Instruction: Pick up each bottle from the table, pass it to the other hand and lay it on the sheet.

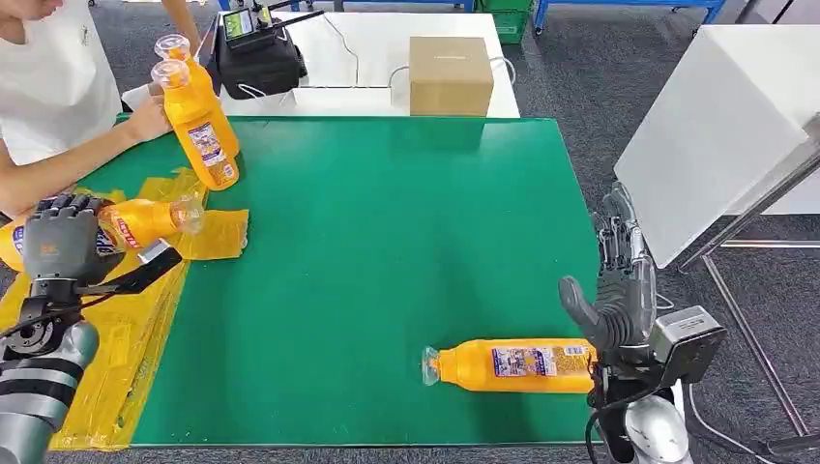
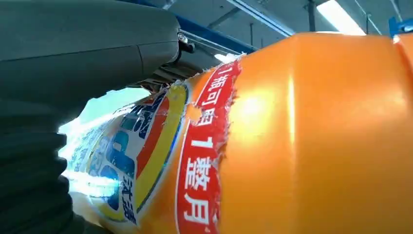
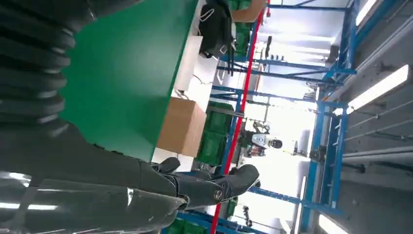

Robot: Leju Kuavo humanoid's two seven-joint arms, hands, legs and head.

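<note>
My left hand [image 1: 60, 246] grips one orange bottle [image 1: 131, 224] over the yellow sheet [image 1: 126, 329] at the bench's left edge; the bottle's long axis runs roughly along the bench's width, clear cap toward the middle. My right hand [image 1: 619, 290] is off the right edge near the front corner, fingers spread and extended, holding nothing. I count four bottles. The second bottle [image 1: 512, 364] lies on the green bench [image 1: 387, 242] near the front edge, just beside my right hand, long axis along that edge, cap pointing left. Two more bottles [image 1: 198, 121] stand tilted at the far left corner, where a person's hand [image 1: 145, 121] holds them. A cardboard box [image 1: 450, 75] sits beyond the far edge.
</note>
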